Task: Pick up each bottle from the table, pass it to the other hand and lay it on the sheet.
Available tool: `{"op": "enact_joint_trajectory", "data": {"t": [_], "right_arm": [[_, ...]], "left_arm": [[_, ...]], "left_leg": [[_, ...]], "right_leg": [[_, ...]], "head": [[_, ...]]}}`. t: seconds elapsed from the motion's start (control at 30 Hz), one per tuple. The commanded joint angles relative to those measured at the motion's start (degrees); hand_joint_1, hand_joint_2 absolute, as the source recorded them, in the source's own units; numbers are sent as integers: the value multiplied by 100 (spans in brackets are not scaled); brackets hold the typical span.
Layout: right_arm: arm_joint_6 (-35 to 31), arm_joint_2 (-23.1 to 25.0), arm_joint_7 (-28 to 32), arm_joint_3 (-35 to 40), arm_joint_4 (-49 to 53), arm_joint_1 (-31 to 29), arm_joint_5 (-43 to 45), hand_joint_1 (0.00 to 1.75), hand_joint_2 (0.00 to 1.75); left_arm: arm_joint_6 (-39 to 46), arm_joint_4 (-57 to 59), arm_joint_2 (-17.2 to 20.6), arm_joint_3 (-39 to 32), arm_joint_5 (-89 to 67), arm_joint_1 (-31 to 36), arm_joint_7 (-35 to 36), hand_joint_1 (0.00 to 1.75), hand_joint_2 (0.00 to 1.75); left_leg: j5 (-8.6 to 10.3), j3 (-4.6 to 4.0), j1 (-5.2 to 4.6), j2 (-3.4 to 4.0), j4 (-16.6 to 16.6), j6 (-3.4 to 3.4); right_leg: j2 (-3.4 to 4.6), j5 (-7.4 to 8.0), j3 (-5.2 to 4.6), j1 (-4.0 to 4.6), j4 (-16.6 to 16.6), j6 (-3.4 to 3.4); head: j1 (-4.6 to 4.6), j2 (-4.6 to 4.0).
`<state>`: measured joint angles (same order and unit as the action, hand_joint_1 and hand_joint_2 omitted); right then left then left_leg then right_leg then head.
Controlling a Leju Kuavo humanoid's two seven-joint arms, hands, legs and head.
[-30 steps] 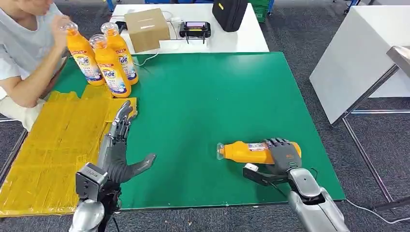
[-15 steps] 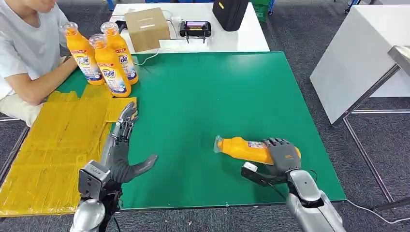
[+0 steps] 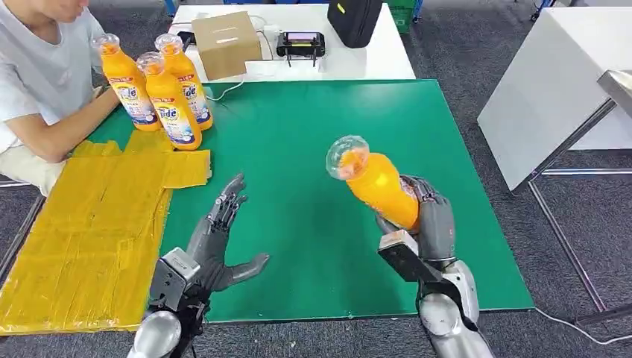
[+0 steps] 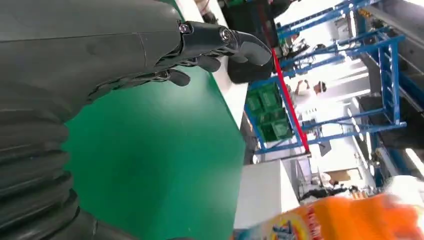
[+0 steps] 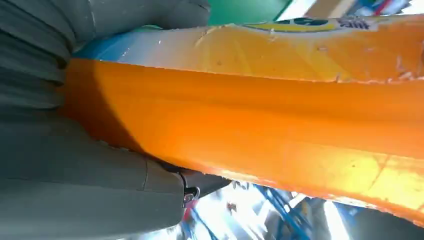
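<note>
Above green desk (image 3: 313, 134): orange detergent bottle (image 3: 376, 183) gripped in right hand (image 3: 425, 220), tilted, cap toward left. Left hand (image 3: 216, 239) empty, fingers spread, near yellow sheet (image 3: 82, 216).

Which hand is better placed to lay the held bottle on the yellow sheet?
The left hand. It is open, beside the yellow sheet. The right hand holds the bottle far across the green mat.
</note>
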<state>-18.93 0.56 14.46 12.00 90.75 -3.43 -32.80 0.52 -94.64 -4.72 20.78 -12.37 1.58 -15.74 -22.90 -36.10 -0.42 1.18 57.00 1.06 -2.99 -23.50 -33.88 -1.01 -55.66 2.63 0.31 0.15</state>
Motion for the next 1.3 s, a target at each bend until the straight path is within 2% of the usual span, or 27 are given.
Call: {"op": "enact_joint_trajectory", "data": {"t": [0.03,0.3,0.37,0.43,0.5,0.63,0.8,1.13,1.3], "right_arm": [[253,444,148,206,-501,-409,529,175,175],[240,404,156,195,-473,-389,543,175,175],[542,471,181,267,-540,-417,884,175,175],[934,581,176,714,-1036,-578,934,175,175],[1027,740,225,1116,-1510,-659,918,175,175],[1067,825,314,1748,-2109,-853,831,175,175],[1101,893,334,2419,-2381,-965,696,175,175],[1073,850,333,2475,-2412,-992,654,175,175],[1057,843,345,2859,-2610,-1119,454,169,175]], "left_arm": [[18,590,147,276,99,370,32,0,175],[18,581,154,279,106,367,34,0,175],[17,597,164,294,138,398,41,0,175],[-44,663,155,316,289,526,49,0,175],[-76,647,196,364,340,632,54,0,175],[-108,676,180,432,447,777,78,0,175],[-52,939,138,460,595,888,80,0,175],[-53,975,130,464,613,909,72,0,175],[-77,1061,134,477,727,984,51,0,175]], "left_leg": [[-5,18,8,2,-3,-9],[-11,28,11,-3,-1,-9],[-13,33,11,-3,-2,-10],[-6,16,7,2,-3,-8],[-10,30,13,9,-4,-13],[-4,20,14,8,-7,-11],[-9,30,21,8,-4,-14],[-2,17,16,-5,-4,-12],[-5,24,17,-5,-5,-15]], "right_leg": [[24,-3,17,6,5,-10],[23,-9,30,6,6,-10],[28,-10,35,5,6,-12],[23,-3,16,3,4,-9],[38,-4,28,8,7,-15],[28,-1,18,11,7,-12],[35,-7,28,17,6,-12],[15,-6,19,10,4,-11],[20,-8,25,11,5,-13]], "head": [[0,0],[2,0],[2,0],[2,0],[2,0],[2,0],[2,0],[2,0],[2,0]]}}
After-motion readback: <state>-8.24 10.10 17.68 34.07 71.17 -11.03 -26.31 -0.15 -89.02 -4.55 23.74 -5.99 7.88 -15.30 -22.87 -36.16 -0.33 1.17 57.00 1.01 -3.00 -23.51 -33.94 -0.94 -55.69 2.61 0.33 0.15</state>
